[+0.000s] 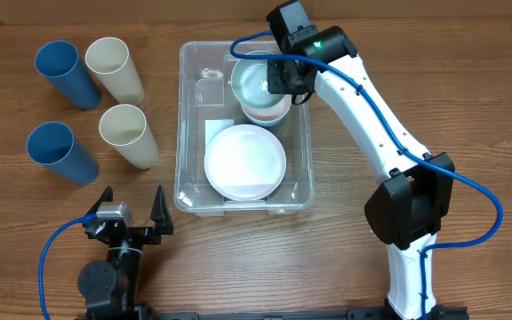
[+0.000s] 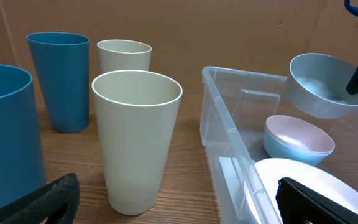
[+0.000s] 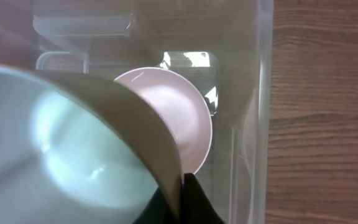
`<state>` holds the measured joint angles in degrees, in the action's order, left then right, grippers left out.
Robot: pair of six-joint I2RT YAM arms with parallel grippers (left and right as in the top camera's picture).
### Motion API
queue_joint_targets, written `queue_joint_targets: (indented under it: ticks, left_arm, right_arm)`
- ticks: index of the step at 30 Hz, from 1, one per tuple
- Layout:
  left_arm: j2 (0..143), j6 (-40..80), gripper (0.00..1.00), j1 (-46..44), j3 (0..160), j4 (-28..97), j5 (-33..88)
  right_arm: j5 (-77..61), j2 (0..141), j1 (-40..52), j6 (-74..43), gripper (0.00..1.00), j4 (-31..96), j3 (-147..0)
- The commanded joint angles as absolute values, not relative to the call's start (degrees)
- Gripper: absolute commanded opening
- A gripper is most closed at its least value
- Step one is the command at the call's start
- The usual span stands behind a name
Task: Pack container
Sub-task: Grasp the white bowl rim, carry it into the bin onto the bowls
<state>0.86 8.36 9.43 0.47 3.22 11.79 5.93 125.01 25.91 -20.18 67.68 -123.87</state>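
Gripping a pale blue bowl [image 1: 254, 82] by its rim, the right pincer [image 1: 281, 77] holds it over the container [image 1: 185, 124]; left pincer [image 1: 132, 196] spread open.

Two blue cups [image 1: 67, 74] [image 1: 60, 153]; two cream cups [image 1: 114, 68] [image 1: 128, 135]; four in all. Two bowls, counted as one pale blue bowl [image 1: 254, 82] and one pink-lined bowl [image 2: 298, 142]. One white plate [image 1: 245, 161]; one clear container [image 1: 185, 124]

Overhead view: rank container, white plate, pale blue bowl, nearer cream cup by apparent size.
1. container
2. white plate
3. pale blue bowl, nearer cream cup: alike; bowl is raised toward camera, so unranked.
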Motion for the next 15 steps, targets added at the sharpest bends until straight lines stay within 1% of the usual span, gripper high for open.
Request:
queue_joint_targets:
  ticks: [1, 2, 3, 4, 7, 12, 15]
  left_arm:
    - [0.3, 7.3, 1.0, 9.7, 0.3, 3.2, 11.9]
    - [0.3, 7.3, 1.0, 9.7, 0.3, 3.2, 11.9]
    - [0.3, 7.3, 1.0, 9.7, 0.3, 3.2, 11.9]
    - [0.3, 7.3, 1.0, 9.7, 0.3, 3.2, 11.9]
    - [0.3, 7.3, 1.0, 9.7, 0.3, 3.2, 11.9]
    - [0.3, 7.3, 1.0, 9.7, 0.3, 3.2, 11.9]
    - [0.3, 7.3, 1.0, 9.7, 0.3, 3.2, 11.9]
  right_arm:
    - [6.0, 124.3, 25.9, -20.1, 0.42, 67.2, -123.7]
    - [6.0, 124.3, 25.9, -20.1, 0.57, 67.1, -123.7]
    - [6.0, 124.3, 25.9, -20.1, 0.62, 67.0, -123.7]
    - [6.0, 124.3, 25.9, -20.1, 0.64, 66.9, -123.7]
    - [6.0, 124.3, 25.9, -19.2, 0.64, 66.8, -123.7]
    - [5.9, 124.2, 26.1, -13.7, 0.63, 66.6, -124.0]
    - [5.9, 123.5, 26.2, -13.6, 0.63, 70.1, -128.3]
